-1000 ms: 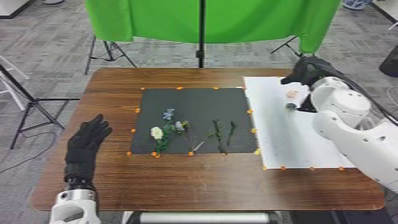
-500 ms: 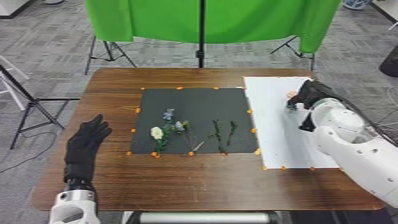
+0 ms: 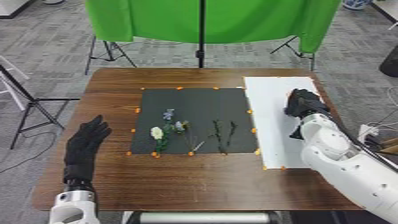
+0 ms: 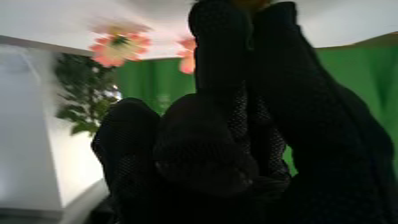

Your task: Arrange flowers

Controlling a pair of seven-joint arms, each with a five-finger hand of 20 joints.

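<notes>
Along the left of the brown table lies the robot's left hand, fingers straight and spread a little, with nothing in it. Next comes a dark mat: on it, a white flower, a blue flower just beyond it, a small pale flower, then two green sprigs towards the right, heads pointing far. Right of the mat is a white board, and over its right side, well past the middle, is the right hand. Whether it is clamped on anything, I cannot tell. Pink flowers are near it in the wrist view. The step looks like handling those pink blooms, either picking them up or settling them; next calls for a light touch on the stem, keeping the petals uncrushed. Far right, past the table, is a blue-and-white pot; what it contains I cannot tell.
</notes>
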